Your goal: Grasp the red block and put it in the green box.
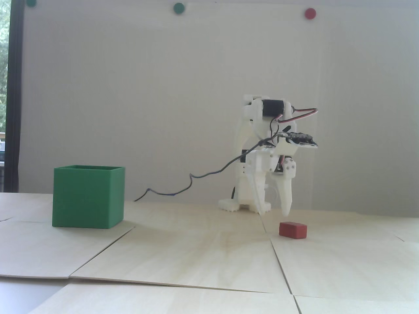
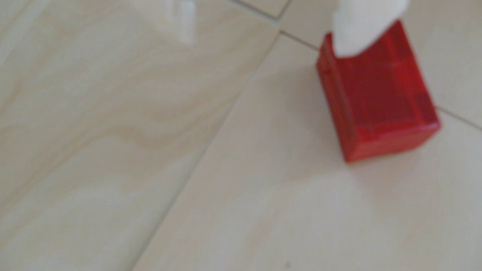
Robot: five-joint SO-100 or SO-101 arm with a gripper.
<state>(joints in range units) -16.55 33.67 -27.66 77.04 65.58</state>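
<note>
In the fixed view the red block (image 1: 293,230) lies on the wooden table, right of centre. My white gripper (image 1: 273,212) points down just above and behind it, open, with the wider fingertip (image 1: 286,212) hovering over the block's left end. In the wrist view the red block (image 2: 378,104) fills the upper right, and one white fingertip (image 2: 362,28) overlaps its far end. The other fingertip (image 2: 182,20) is a blur far to the left. The gripper (image 2: 273,34) holds nothing; the block is not between the fingers. The green box (image 1: 88,196) stands far to the left, its open top up.
The table is made of light plywood panels (image 1: 196,255) with seams and slightly raised edges. A dark cable (image 1: 190,178) trails from the arm toward the box. Small round dots, green (image 1: 178,8) and red (image 1: 310,13), sit on the back wall.
</note>
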